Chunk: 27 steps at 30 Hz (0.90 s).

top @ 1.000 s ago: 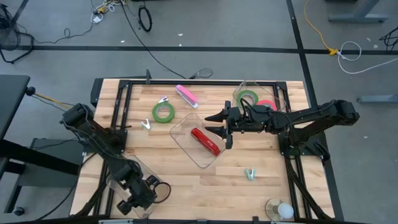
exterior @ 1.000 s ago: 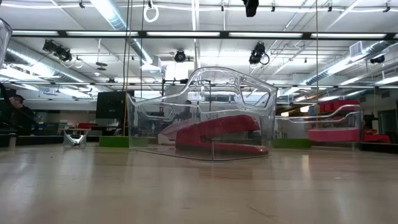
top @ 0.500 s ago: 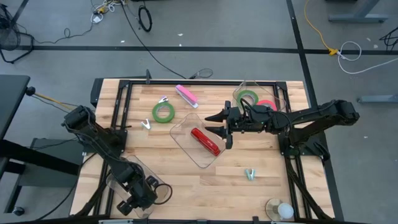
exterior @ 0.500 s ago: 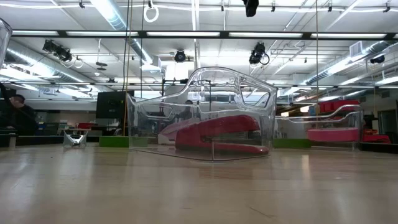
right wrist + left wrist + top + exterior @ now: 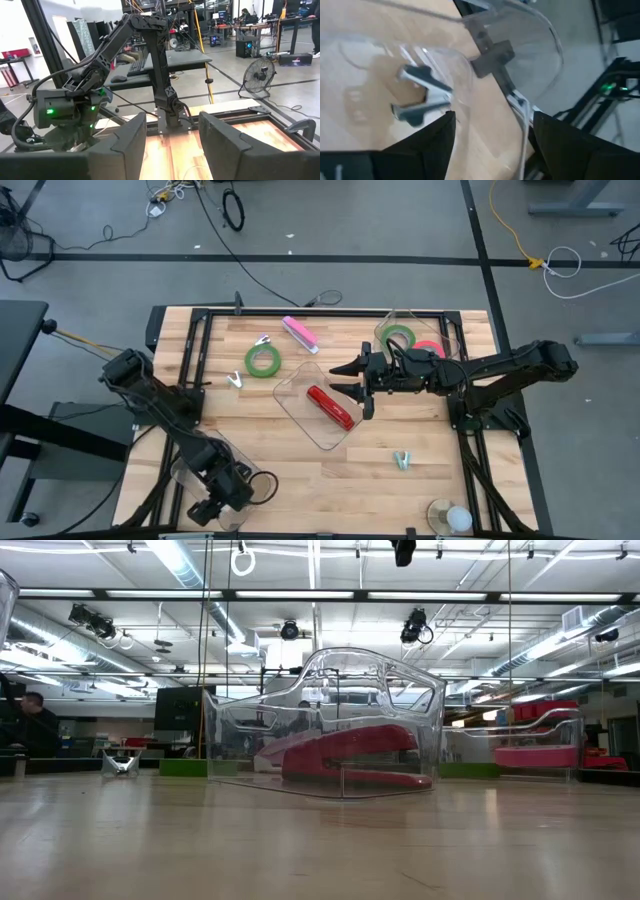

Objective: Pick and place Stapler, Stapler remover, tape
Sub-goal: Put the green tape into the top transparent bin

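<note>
High view: the left gripper (image 5: 228, 492) hovers with fingers spread over a clear bin (image 5: 205, 455) at seven o'clock, a staple remover (image 5: 420, 95) lying inside, while the right gripper (image 5: 354, 378) waits part-open beside the centre tray (image 5: 300, 415) with the red stapler (image 5: 330, 407), tape rings (image 5: 264, 360) at eleven and one o'clock.

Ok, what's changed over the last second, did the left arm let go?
The left gripper, at the table's near-left corner, shifted slightly. Its jaws now stand apart, and the staple remover lies loose in the clear bin ahead of it, so it was probably released. The right gripper and red stapler stayed put.
</note>
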Each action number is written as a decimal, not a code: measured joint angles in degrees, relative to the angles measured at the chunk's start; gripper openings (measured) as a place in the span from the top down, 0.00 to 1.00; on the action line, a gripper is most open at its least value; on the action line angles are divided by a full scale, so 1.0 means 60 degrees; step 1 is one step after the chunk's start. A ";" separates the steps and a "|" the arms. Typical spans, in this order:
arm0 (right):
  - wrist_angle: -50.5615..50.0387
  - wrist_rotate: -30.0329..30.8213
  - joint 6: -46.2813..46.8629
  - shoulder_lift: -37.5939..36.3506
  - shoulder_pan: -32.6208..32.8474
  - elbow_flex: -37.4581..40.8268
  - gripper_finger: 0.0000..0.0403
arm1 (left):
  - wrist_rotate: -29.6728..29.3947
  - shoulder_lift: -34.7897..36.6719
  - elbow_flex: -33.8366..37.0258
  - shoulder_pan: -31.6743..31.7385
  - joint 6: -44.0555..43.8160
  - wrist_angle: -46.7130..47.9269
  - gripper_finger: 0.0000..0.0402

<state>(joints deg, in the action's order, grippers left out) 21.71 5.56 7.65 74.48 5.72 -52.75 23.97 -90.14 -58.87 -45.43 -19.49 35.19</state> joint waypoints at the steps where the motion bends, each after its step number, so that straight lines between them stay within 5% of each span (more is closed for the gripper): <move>1: 0.0000 0.0000 -0.0040 0.0000 0.0000 0.0000 0.55 | 0.0188 0.0039 -0.0002 0.0024 -0.0112 0.0113 0.32; 11: 0.0000 0.0000 -0.0184 0.0000 0.0000 0.0000 0.55 | 0.0817 0.0184 -0.1541 0.0657 0.1100 0.3405 0.38; 22: -0.0004 -0.0002 -0.0191 0.0004 0.0000 0.0000 0.55 | -0.2246 0.0185 -0.3853 0.1956 0.3839 0.6982 0.42; 27: -0.0006 -0.0004 -0.0189 0.0004 0.0000 0.0000 0.55 | -0.2711 0.0188 -0.3989 0.2865 0.4184 0.7444 0.44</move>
<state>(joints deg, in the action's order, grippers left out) 21.68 5.54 6.51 74.50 5.72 -52.75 7.70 -89.01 -82.81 -28.24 5.61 79.85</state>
